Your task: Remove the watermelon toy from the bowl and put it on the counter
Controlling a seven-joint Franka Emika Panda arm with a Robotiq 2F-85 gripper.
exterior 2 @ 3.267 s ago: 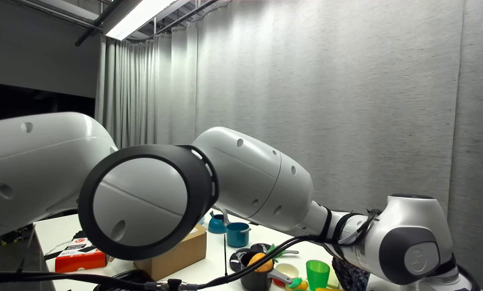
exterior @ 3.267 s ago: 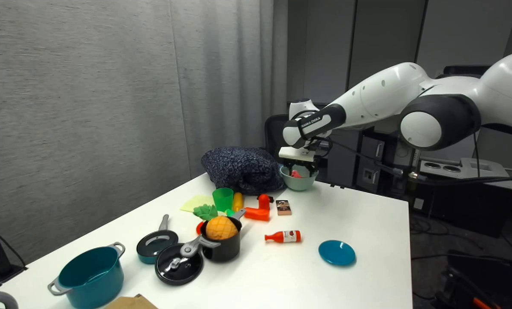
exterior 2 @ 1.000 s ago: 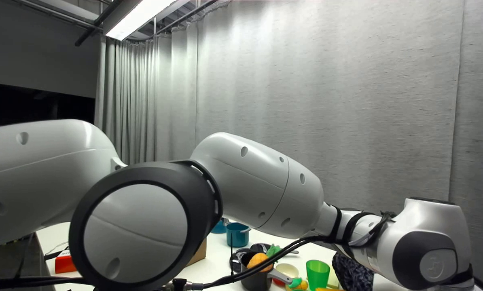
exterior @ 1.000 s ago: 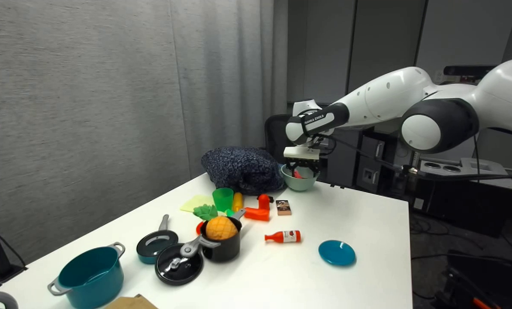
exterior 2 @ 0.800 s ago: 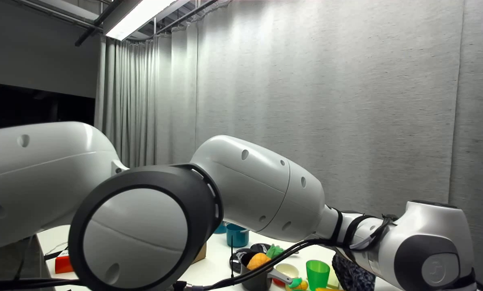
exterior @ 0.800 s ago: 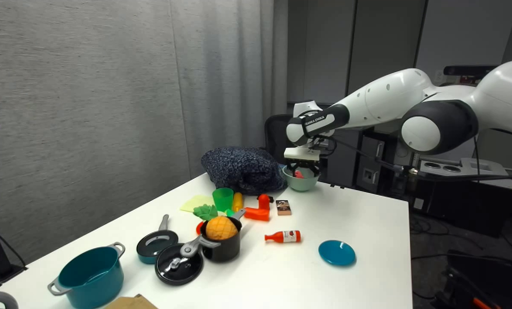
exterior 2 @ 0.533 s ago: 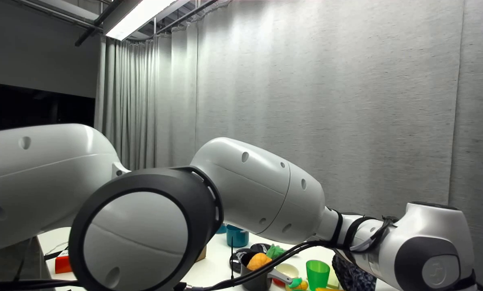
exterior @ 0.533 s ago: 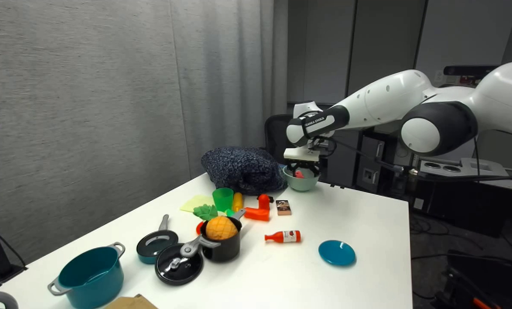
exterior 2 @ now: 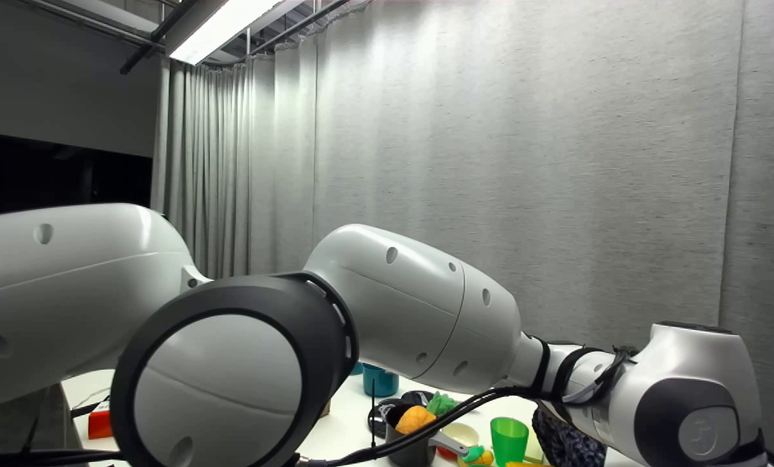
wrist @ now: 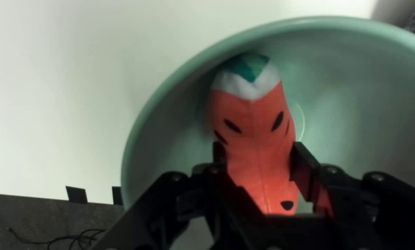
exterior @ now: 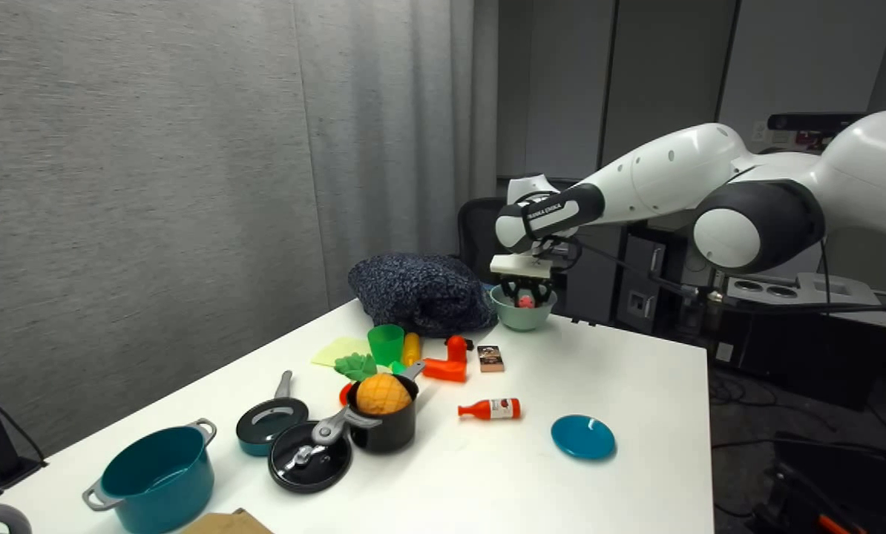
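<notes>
The watermelon toy [wrist: 254, 118] is a soft red wedge with black seeds and a white and green rind. It lies inside the pale mint bowl [wrist: 332, 86], near its wall. My gripper [wrist: 258, 152] reaches into the bowl, with one finger pad pressed on each side of the toy's narrowing middle. In an exterior view the bowl [exterior: 522, 319] stands near the far edge of the white counter [exterior: 606, 371]. There the toy [exterior: 525, 301] shows between the fingers of my gripper [exterior: 526, 295]. The bowl and gripper are visible in the view with the counter [exterior 2: 341, 428].
A dark knit cloth [exterior: 421, 293] lies right beside the bowl. A small box [exterior: 490, 359], a red bottle [exterior: 490, 409] and a blue disc [exterior: 583, 437] lie on the counter nearer the camera. A black pot [exterior: 391, 430] holds an orange toy. The counter's edge [wrist: 54, 199] runs close to the bowl.
My arm has come down a little. The fingers have closed in on the toy, which has shifted to sit between them. The bowl has slid slightly to the right in an exterior view.
</notes>
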